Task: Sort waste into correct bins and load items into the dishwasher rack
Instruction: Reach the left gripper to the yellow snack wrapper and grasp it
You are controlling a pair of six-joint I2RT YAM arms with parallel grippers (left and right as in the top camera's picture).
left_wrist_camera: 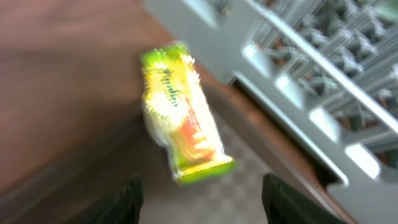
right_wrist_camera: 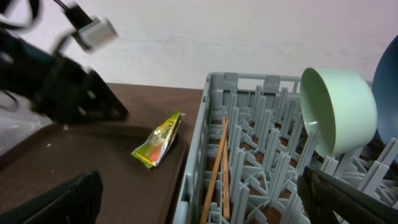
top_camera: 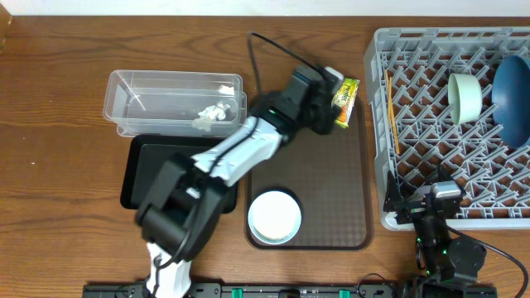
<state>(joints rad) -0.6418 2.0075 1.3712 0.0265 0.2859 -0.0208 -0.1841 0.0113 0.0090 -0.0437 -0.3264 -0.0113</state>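
Yellow-green and crinkled, the snack wrapper (top_camera: 344, 101) is seen lying flat at the far corner of the brown serving tray (top_camera: 331, 190), just beside the wall of the grey dishwasher rack (top_camera: 379, 165). From there it can be reached from the open tray side. The left arm is stretched diagonally across the table, over the black tray (top_camera: 137, 165), with its wrist pitched down toward the wrapper. The left gripper (left_wrist_camera: 202, 200) is held spread, both fingers (left_wrist_camera: 127, 200) short of the wrapper and nothing between them. The wrist view is blurred, but the fingers are clear of the tray. A pick-up of the wrapper is taken to be the step in hand. The clear tub (top_camera: 124, 91), where a white tissue wad (top_camera: 214, 112) is already lodged, is close by. In the rack, the mint-green bowl (top_camera: 465, 95) and blue dish (top_camera: 515, 99) are propped on edge among the pegs, probably for draining. The chopsticks (right_wrist_camera: 217, 165) are laid along the row nearest the wall. A white bowl (top_camera: 275, 217) is seen upright on the serving tray, not yet loaded. The right gripper (right_wrist_camera: 196, 194) is parked low at the rack's near corner, its fingers wide apart and empty.
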